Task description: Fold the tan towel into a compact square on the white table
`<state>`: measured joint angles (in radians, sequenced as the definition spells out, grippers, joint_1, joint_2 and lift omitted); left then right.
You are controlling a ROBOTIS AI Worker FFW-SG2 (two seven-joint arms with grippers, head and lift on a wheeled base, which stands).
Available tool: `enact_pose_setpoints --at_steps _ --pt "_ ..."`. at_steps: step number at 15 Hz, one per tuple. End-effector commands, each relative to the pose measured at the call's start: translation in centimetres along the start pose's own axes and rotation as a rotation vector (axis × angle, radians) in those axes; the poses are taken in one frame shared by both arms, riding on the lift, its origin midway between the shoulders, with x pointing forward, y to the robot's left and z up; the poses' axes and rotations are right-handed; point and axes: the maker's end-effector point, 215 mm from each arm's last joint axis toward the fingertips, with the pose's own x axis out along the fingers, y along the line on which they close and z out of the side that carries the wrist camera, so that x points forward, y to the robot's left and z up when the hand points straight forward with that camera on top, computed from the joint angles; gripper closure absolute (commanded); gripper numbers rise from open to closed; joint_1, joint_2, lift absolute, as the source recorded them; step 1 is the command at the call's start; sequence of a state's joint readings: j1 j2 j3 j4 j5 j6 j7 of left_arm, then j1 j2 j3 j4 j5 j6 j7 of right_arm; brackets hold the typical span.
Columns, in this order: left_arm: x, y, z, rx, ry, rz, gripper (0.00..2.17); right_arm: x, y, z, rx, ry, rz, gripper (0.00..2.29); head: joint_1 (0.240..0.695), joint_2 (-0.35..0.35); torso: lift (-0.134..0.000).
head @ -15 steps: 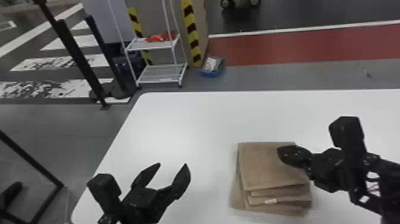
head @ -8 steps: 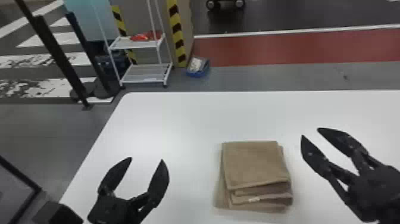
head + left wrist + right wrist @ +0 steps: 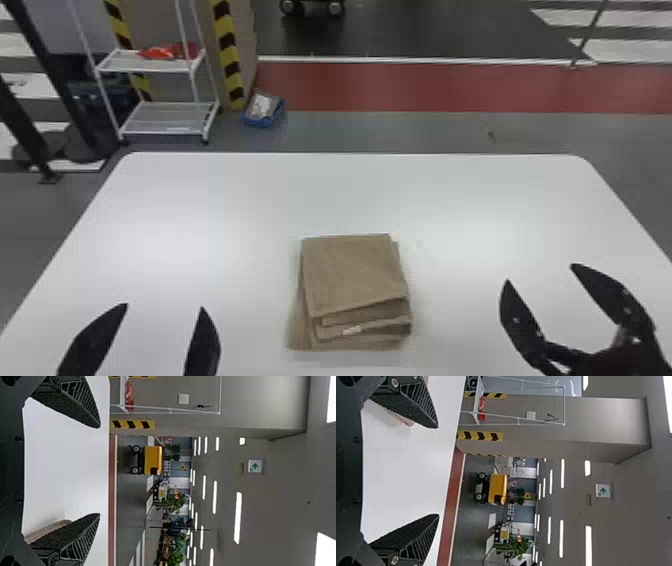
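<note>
white table [image 3: 225, 200] offers passage either side of the obstructing tan towel [image 3: 355, 275]

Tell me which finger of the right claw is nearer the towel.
On the right claw, the left finger in the head view; the other finger stands beyond it, farther from the towel.

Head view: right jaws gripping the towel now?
No, the right jaws stand open over the white table, off to the right of the folded towel with bare tabletop between.
</note>
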<state>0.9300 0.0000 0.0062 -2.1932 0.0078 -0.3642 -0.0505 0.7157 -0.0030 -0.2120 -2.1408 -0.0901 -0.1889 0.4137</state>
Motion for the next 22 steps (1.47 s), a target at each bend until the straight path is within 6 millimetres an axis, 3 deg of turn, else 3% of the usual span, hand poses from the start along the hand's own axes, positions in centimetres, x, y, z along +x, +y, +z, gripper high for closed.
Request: enact_pose_setpoints --at_steps 1,6,10,17,22 --pt "-0.4 -0.2 -0.1 0.018 0.011 -0.004 0.08 -0.2 -1.0 0.3 0.021 -0.016 -0.022 0.06 0.695 -0.036 -0.123" --pt "-0.3 -0.9 -1.1 0.031 0.053 -0.021 0.08 0.0 -1.0 0.8 0.035 -0.029 -0.028 0.08 0.695 -0.072 -0.123" --pt "0.2 -0.9 -2.0 0.029 0.094 -0.024 0.08 0.5 0.3 0.5 0.067 -0.003 -0.016 0.08 0.695 -0.077 -0.123" --pt "0.6 -0.4 -1.6 0.036 0.083 -0.029 0.08 1.3 3.9 0.0 0.056 0.011 -0.001 0.08 0.695 -0.020 -0.123" --pt "1.1 -0.4 -1.5 0.028 0.075 -0.035 0.08 1.4 5.0 0.2 0.049 -0.005 0.002 0.08 0.695 0.021 -0.123"
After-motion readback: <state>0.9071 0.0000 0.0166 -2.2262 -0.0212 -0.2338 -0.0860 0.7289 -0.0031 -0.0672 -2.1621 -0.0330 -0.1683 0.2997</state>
